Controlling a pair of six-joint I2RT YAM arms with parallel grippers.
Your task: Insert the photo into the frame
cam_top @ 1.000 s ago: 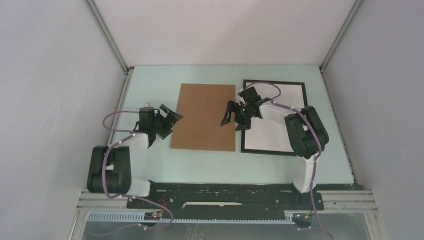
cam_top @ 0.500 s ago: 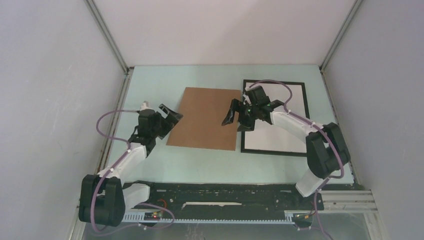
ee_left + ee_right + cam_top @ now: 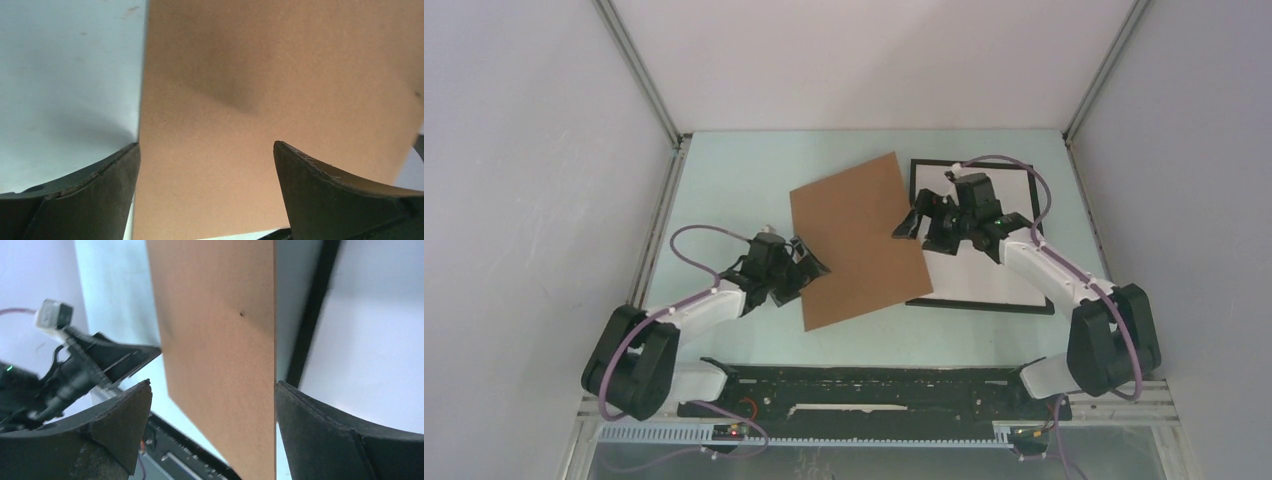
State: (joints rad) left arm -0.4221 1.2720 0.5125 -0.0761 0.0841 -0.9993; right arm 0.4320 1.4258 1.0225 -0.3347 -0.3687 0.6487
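The left gripper [image 3: 807, 268] and right gripper [image 3: 912, 218] are wide open, one each side of the brown board [image 3: 861, 240], maybe to slide it onto the black frame [image 3: 974, 303]; no photo shows.

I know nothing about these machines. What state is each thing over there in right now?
Brown board: lying askew, one corner over the frame's left edge.
Frame: lying flat, a white sheet showing inside.
White sheet: flat within the frame.
Left end effector: open, at the board's left edge.
Right end effector: open, at the board's right edge.
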